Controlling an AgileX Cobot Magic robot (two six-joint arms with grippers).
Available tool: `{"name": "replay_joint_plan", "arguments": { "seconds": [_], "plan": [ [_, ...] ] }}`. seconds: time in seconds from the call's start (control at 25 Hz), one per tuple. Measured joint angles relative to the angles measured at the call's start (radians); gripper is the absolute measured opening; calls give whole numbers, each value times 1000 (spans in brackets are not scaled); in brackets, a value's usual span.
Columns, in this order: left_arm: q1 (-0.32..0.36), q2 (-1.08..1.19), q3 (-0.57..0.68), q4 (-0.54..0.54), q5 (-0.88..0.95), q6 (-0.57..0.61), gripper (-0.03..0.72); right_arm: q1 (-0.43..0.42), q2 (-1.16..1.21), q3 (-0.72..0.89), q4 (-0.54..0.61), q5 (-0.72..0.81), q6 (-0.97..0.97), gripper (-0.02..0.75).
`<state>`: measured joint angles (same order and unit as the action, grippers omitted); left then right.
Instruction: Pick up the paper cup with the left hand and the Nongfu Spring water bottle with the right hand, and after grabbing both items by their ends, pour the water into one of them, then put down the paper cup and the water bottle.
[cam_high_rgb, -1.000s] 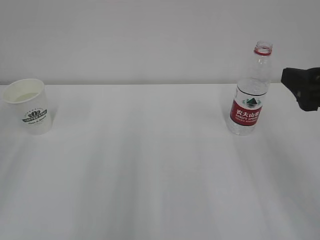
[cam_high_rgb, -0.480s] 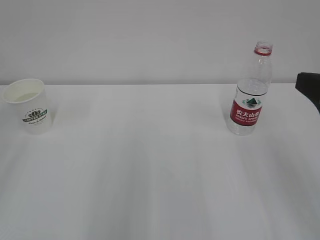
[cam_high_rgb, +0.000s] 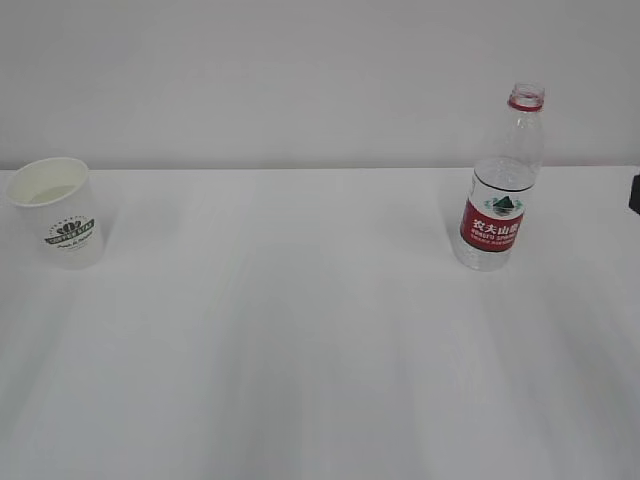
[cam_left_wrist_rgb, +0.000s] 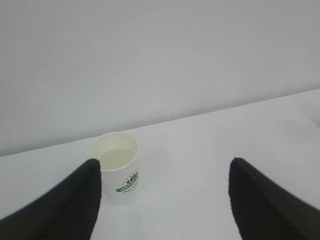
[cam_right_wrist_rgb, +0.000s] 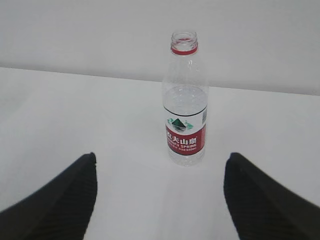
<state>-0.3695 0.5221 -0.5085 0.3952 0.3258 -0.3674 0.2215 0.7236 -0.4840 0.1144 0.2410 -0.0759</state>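
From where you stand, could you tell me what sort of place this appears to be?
Probably a bare test bench rather than a kitchen: a plain white table against a blank wall, holding only a paper cup and an uncapped water bottle.

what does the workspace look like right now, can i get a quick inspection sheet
surface: white table, bare between the two items
paper cup: paper cup upright at far left, liquid inside, not held
water bottle: Nongfu Spring water bottle upright at right, no cap on, water partway up, not held
clutter: nothing seen
left gripper: left gripper open, cup beyond its left finger, not between the jaws
right gripper: right gripper open, facing the bottle, clear of it; only a dark sliver at the right edge of the exterior view
cables: nothing seen
surroundings: plain white wall behind the table
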Motion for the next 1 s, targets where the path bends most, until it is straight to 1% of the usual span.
{"name": "replay_joint_plan", "arguments": {
  "seconds": [0.24,0.4,0.52,0.68,0.8,1.0],
  "plan": [
    [0,-71,-59,-8,158,0,580,0,-100,0,-7,110,0,596],
    [0,-142,-75,-22,276,0,580,0,-152,0,-15,184,0,595],
    [0,-194,-92,-52,387,4,580,0,-188,0,-24,245,0,594],
    [0,-236,-133,-104,521,48,580,0,-249,0,-44,326,29,594],
    [0,-244,-160,-138,594,59,579,0,-293,0,-74,390,63,594],
    [0,-244,-169,-185,694,80,579,0,-386,0,-108,494,100,594]
  ]
}}
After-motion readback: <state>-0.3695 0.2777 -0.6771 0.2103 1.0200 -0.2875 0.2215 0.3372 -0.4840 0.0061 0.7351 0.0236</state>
